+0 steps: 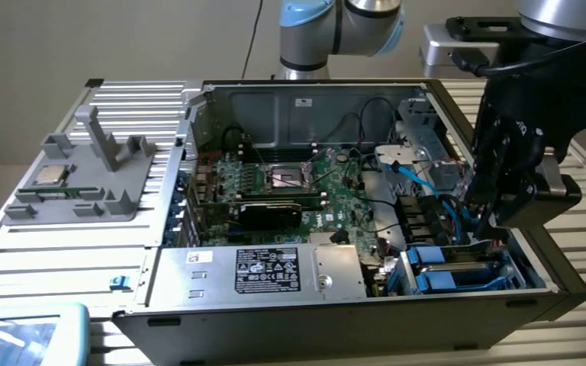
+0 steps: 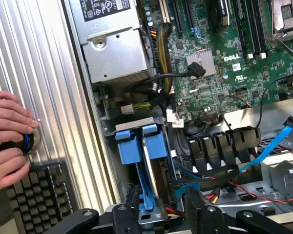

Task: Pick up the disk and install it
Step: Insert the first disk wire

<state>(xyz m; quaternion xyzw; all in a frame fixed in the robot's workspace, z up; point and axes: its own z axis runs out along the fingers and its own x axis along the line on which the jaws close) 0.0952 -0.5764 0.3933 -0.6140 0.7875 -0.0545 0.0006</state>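
Tool [image 2: 163, 207]: fingers apart, clamped on nothing, wiring visible in the gap. It hangs just over the drive bay in the open case [image 1: 375, 328], at the exterior view's right. Disk [image 2: 136, 146] sits down in that bay, blue rails showing, with one finger [image 2: 132, 212] close beside a rail. Silver power box [image 1: 262, 271] lies beside the bay, toward the exterior view's left, motherboard [image 1: 293, 183] beyond it. Two hands [image 2: 7, 141] rest on the ribbed tabletop [image 1: 59, 252], next to a keyboard [image 2: 39, 200].
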